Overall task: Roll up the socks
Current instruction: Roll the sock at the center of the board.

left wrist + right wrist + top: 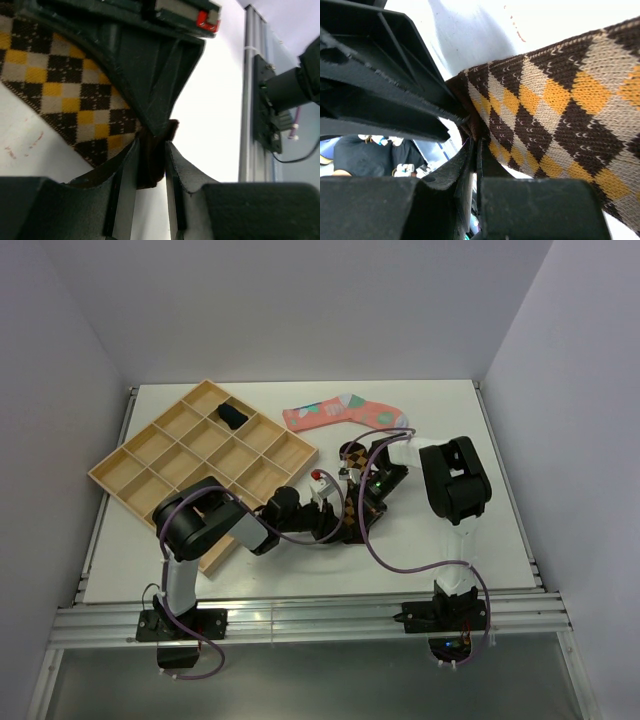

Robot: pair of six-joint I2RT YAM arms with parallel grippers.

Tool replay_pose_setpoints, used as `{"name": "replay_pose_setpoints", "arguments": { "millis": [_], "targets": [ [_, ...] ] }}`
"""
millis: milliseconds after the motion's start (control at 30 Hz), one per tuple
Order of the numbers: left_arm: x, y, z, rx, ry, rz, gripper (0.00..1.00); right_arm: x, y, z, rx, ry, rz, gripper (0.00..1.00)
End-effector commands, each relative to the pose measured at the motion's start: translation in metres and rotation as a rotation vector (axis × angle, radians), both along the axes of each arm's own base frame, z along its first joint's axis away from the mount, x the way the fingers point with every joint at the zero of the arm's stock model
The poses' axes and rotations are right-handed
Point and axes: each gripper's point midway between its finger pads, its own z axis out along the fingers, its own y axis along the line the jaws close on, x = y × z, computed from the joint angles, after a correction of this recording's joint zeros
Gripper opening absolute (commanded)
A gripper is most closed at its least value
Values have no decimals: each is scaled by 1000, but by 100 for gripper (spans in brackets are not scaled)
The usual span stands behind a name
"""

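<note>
Pinching soft knitted diamond-patterned sock [545,115] edge: right hand [474,147].

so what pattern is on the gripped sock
The sock has brown, orange and beige diamonds; right wrist view.

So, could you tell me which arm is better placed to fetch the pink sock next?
Probably right: the right arm lies beside the pink sock, the left arm by the tray. The right arm pinches the diamond-patterned sock, so it must release first.
</note>
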Motion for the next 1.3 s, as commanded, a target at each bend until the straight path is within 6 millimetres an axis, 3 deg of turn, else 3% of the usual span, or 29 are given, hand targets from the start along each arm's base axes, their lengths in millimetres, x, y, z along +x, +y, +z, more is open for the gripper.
{"name": "replay_pose_setpoints", "arguments": {
  "millis": [0,200,400,667,867,967,1033,1233,1267],
  "targets": [
    [6,-2,-8,43,-43,27,32,9,0,9,18,-41,-17,0],
    [17,-1,-9,72,-65,86,34,7,-2,9,15,-49,-9,0],
    [14,-3,-11,80,-59,66,37,9,-3,8,4,-58,-16,0],
    [14,-1,-21,137,-25,85,24,16,-3,10,-8,-100,-37,0],
    [13,-2,-23,186,36,117,1,23,-6,12,-36,-167,-53,0],
    [12,2,-26,235,102,161,0,29,-10,13,-68,-228,-70,4],
    [12,9,-33,289,152,198,0,34,-12,16,-80,-279,-85,13],
    [9,18,-30,381,283,275,0,47,-23,32,-124,-446,-122,25],
    [11,16,-22,378,292,286,0,49,-24,35,-124,-466,-125,27]
  ]
}}
